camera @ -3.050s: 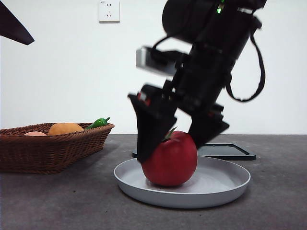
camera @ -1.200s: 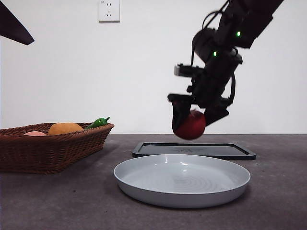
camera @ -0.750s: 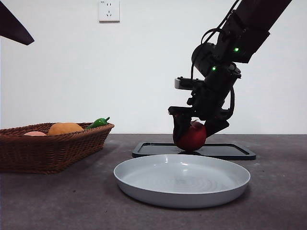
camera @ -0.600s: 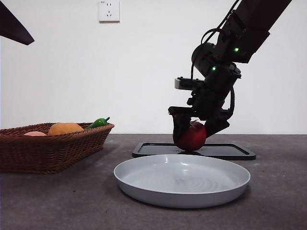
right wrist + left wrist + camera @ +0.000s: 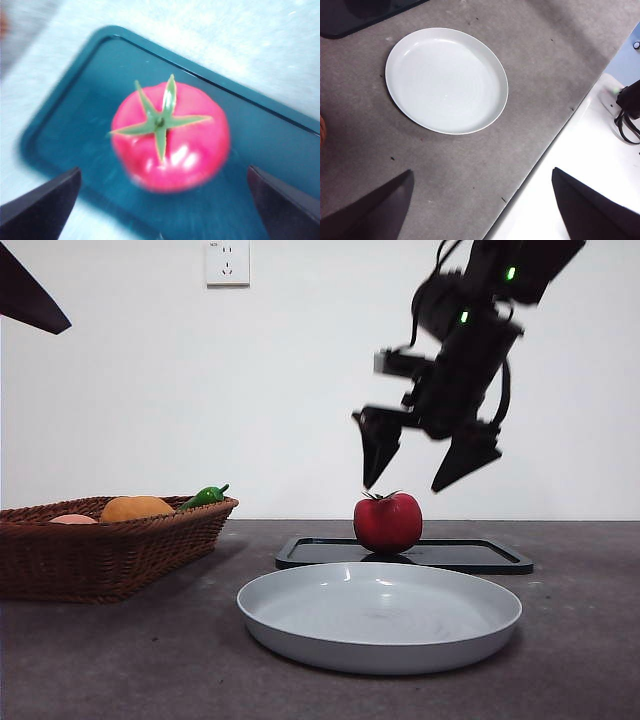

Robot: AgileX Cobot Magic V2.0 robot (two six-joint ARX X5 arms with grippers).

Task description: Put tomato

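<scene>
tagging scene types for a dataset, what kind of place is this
Probably a robot lab test bench, not a kitchen: a bare grey table against a plain white wall with a socket, and staged props, a tomato on a dark tray, a wicker basket.

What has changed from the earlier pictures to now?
The right gripper carried the tomato from the grey plate to the black tray, released it and rose, jaws open. The basket and plate stayed in place.
</scene>
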